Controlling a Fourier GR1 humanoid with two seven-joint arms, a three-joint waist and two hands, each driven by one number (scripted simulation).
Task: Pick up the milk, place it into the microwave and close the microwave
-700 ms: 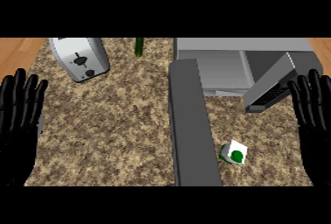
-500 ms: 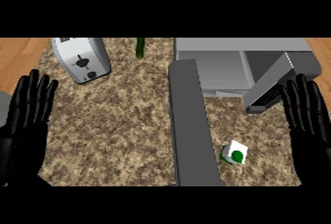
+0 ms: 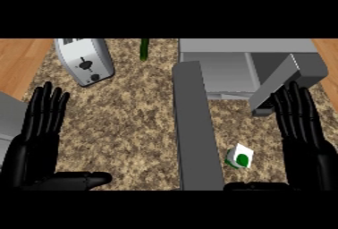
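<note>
- At the far left we see the left hand [image 3: 41, 134] flat over the speckled counter [image 3: 132, 129], fingers straight, grasping nothing.
- A silver toaster [image 3: 84, 60] stands beyond it; a green cucumber [image 3: 144, 48] is just right of that.
- The microwave [image 3: 244, 67] stands open, its door [image 3: 195, 129] swung toward us.
- The milk [image 3: 239, 156] lies on the counter between door and right hand.
- The right hand [image 3: 300, 129] is open, holding nothing.

You are looking at an evenly, softly lit counter [image 3: 125, 129] with no glare or hard shadows, only faint shading under the open microwave [image 3: 251, 67] door, and black hands [image 3: 40, 129] lacking surface detail.
</note>
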